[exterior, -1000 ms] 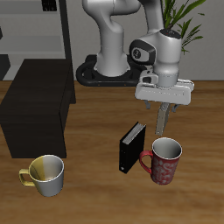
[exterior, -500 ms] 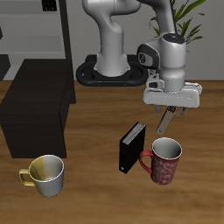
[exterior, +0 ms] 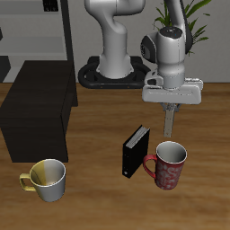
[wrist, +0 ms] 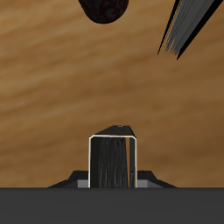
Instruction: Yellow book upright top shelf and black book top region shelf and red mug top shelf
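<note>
matt wood-grain table [exterior: 90,153], glossy mottled red mug [exterior: 168,167], matt black shelf [exterior: 36,112].

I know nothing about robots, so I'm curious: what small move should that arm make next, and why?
Probably lift the gripped book up off the table. The tool hangs just above and behind the mug, holding the beige-yellow book, while the mug and the thin black book stand on the wooden table, none on the low black-brown shelf.

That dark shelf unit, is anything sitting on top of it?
Nothing shows on the shelf's flat top. The black book and red mug stand on the table. Its front compartment faces away, so its inside is hidden.
</note>
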You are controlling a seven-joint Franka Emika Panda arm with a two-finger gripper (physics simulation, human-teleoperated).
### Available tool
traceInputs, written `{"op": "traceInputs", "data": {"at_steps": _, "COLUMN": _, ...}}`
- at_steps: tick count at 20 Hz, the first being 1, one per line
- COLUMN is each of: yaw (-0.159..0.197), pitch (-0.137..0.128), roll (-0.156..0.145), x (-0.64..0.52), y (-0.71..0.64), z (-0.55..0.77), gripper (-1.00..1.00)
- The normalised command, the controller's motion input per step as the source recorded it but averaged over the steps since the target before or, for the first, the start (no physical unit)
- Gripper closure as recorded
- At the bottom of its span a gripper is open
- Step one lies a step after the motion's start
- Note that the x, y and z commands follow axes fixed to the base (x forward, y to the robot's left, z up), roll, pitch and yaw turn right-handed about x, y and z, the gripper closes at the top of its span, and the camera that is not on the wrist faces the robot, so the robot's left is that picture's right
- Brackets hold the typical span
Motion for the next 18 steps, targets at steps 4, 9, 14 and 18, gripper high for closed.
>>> {"op": "traceInputs", "data": {"at_steps": 4, "yaw": 0.007, "pitch": -0.019, "roll": -0.03, "x": -0.01, "y": -0.53, "z": 0.5, "gripper": 1.0}}
{"op": "traceInputs", "data": {"at_steps": 9, "yaw": 0.026, "pitch": -0.015, "roll": -0.013, "x": -0.04, "y": -0.54, "z": 0.55, "gripper": 1.0}}
{"op": "traceInputs", "data": {"at_steps": 14, "yaw": 0.059, "pitch": -0.011, "roll": -0.008, "x": -0.07, "y": -0.82, "z": 0.74, "gripper": 1.0}}
{"op": "traceInputs", "data": {"at_steps": 18, "yaw": 0.039, "pitch": -0.019, "roll": -0.038, "x": -0.1, "y": -0.89, "z": 0.58, "gripper": 1.0}}
